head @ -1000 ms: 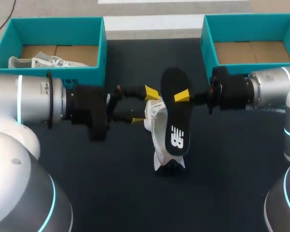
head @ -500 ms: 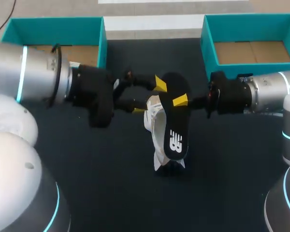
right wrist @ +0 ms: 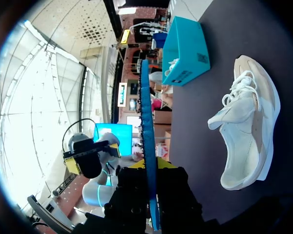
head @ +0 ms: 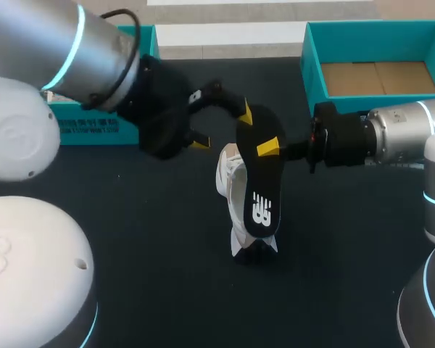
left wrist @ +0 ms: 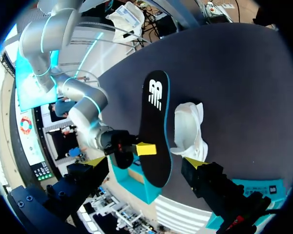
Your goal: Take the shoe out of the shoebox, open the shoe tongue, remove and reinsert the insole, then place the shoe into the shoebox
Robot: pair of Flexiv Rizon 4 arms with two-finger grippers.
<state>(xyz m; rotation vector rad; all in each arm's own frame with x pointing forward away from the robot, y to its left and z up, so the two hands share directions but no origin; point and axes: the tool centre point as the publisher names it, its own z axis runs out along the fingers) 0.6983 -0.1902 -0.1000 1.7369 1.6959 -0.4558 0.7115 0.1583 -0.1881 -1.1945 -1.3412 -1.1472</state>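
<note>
The right fingers are clamped on the black insole, gripping it near its upper half and holding it roughly flat above the dark table, with its printed end pointing toward the robot. In the right wrist view the insole runs edge-on straight out from between the right fingers.

The left fingers are spread apart with nothing between their pads. One yellow tip is close to the insole's top end, though contact cannot be told. In the left wrist view the insole's near end lies ahead of the gap between the left fingers.

The white shoe rests on the table just beside the insole, on the left arm's side, outside both boxes. The left shoebox is largely hidden by the left arm, and the right shoebox sits behind the right arm
</note>
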